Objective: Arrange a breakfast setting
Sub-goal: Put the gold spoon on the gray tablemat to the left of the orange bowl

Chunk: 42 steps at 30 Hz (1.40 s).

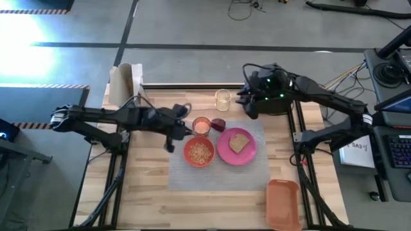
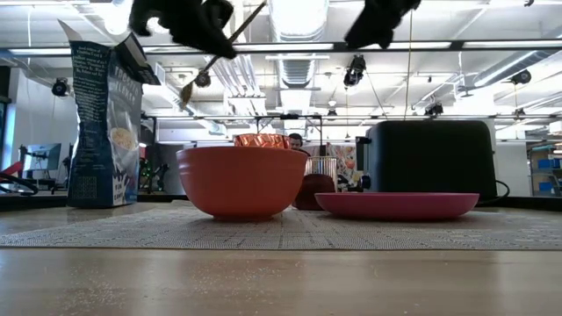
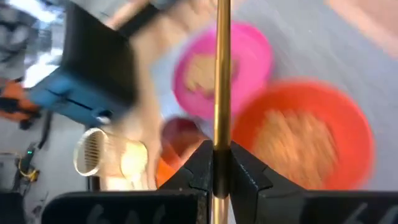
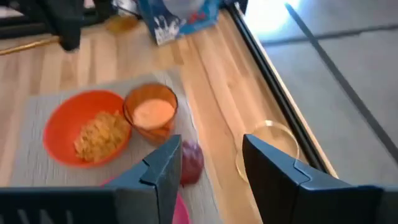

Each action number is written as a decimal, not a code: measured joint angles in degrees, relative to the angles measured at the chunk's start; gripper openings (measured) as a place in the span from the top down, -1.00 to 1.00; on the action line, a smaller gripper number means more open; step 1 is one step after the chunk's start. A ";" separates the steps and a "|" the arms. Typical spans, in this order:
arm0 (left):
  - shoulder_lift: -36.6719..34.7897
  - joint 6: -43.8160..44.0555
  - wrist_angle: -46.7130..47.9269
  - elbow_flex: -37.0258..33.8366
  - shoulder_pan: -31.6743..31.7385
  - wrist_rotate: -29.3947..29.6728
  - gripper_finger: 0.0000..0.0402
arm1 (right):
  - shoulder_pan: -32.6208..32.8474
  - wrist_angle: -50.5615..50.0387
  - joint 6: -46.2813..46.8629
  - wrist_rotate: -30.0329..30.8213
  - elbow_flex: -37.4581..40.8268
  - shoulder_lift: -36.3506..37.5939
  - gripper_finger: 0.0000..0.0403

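Note:
My left gripper (image 1: 172, 131) hovers left of the orange cup (image 1: 201, 126), shut on a gold spoon (image 3: 222, 74). The spoon also shows in the low view (image 2: 211, 63). The orange-red bowl (image 1: 200, 152) holds cereal and stands on the grey mat. The pink plate (image 1: 237, 146) beside it carries the brown toast (image 1: 239, 142). The dark red fruit (image 1: 219, 124) lies on the mat next to the cup. My right gripper (image 4: 211, 174) is open and empty. It hangs in the air near the toaster (image 1: 277, 97), beyond and a little right of the fruit (image 4: 191, 158). My left gripper pinches the spoon's thin shaft (image 3: 221, 146) between its two fingers. The shaft runs out forward past the fingertips. The spoon is lifted clear of the table. In the low view it slants, with its bowl end (image 2: 187, 89) lowest.
A clear glass (image 1: 223, 99) stands at the far side of the mat. A cereal bag (image 1: 125, 82) stands at the far left. The rectangular orange tray (image 1: 282, 202) lies at the near right. There is bare wood along the near edge.

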<state>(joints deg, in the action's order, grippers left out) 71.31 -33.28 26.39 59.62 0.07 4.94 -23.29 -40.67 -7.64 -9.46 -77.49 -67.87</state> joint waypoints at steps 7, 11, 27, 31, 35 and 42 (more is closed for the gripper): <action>1.61 -5.18 13.79 4.12 -0.02 0.03 0.95 | 0.00 -4.06 2.63 1.11 0.68 1.92 0.27; 1.52 -5.45 15.41 3.57 -0.02 0.07 0.95 | 0.00 -4.07 2.58 1.13 1.64 1.55 0.29; 9.96 -27.53 34.84 1.68 -0.06 0.00 0.94 | -0.02 -7.52 3.88 5.94 2.62 -0.55 0.30; 14.07 -34.03 37.66 1.65 -0.15 0.01 0.94 | -0.01 -7.52 4.63 6.67 2.62 -0.53 0.31; 16.27 -39.27 36.19 1.63 -0.15 0.00 0.94 | 0.00 -7.52 5.17 6.69 2.62 -0.53 0.32; 18.19 -47.62 29.45 1.63 -0.74 0.00 0.94 | -0.01 -7.49 6.10 6.69 2.62 -0.51 0.33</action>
<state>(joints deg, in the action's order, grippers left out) 89.50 -80.90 55.84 61.25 -0.67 4.94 -23.30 -48.16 -1.54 -2.78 -74.87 -68.38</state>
